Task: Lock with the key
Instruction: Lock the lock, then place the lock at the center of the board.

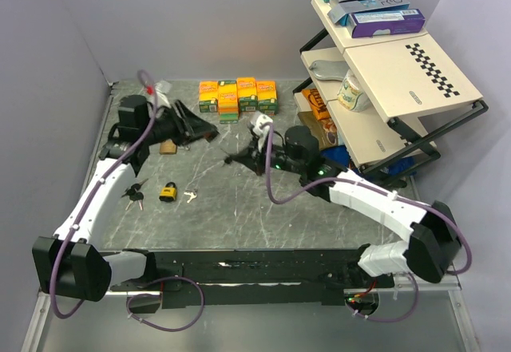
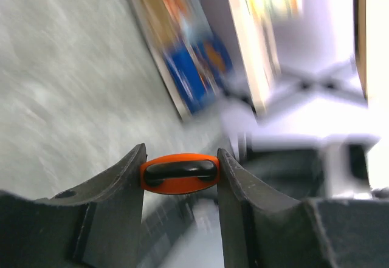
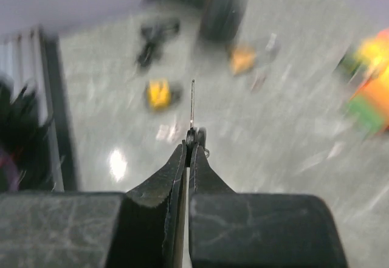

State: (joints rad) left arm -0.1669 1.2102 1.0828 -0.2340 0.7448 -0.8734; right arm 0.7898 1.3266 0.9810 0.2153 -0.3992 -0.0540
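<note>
Fingers (image 3: 173, 171) of the right gripper (image 3: 190, 141) pinch a thin key (image 3: 192, 101) edge-on, above the table (image 1: 255, 220). The left gripper (image 2: 181, 152) clamps an orange lock (image 2: 180, 188). A yellow padlock (image 1: 168, 192) lies beside a loose key (image 1: 190, 196).

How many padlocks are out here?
3, as far as I can tell: a yellow padlock on the table, a tan one farther back, and an orange one in the left gripper. Others may be hidden.
</note>
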